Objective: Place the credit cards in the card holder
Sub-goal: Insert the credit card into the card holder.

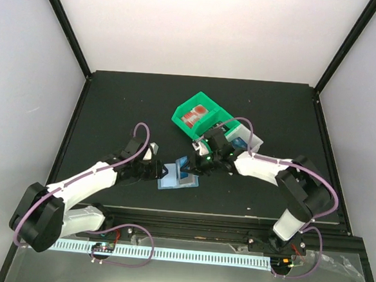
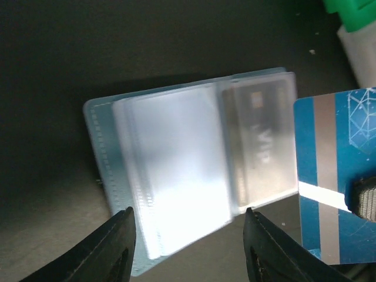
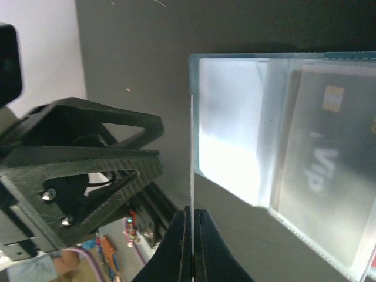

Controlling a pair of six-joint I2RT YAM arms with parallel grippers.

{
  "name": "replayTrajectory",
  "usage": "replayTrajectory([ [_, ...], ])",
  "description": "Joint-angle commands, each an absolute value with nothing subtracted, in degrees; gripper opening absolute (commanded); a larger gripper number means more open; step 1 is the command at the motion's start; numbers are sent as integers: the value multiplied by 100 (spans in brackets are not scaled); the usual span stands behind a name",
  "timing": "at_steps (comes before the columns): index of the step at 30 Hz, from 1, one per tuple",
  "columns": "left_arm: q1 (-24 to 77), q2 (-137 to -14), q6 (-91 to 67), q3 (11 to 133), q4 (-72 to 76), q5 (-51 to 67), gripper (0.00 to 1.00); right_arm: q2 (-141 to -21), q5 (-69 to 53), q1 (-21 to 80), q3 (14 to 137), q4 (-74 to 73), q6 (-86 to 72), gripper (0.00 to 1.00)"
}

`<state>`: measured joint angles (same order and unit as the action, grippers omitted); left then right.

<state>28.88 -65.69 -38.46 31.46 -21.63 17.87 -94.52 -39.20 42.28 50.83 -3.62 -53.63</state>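
Note:
The blue-teal card holder lies open on the black table, its clear pockets up. In the left wrist view the holder has a dark card marked VIP in its right pocket. My left gripper is open and empty, its fingers astride the holder's near edge. My right gripper is shut on a blue credit card, seen edge-on and upright beside the holder. The same blue card shows at the right of the left wrist view and in the top view.
A green bin stands behind the holder with a red-and-white card in it. A white bin sits next to it, behind my right arm. My left gripper's body is close to the left of the held card.

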Motion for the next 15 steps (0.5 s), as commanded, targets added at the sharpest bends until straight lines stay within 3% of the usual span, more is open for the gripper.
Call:
replayTrajectory([
  [1, 2818, -6491, -3684, 3069, -2227, 1390, 50, -9787, -3497, 4379, 5340, -530, -4811, 1],
  [15, 2808, -7288, -3739, 3059, -2313, 1211, 40, -10390, -3012, 4516, 5221, 113, -4916, 1],
])
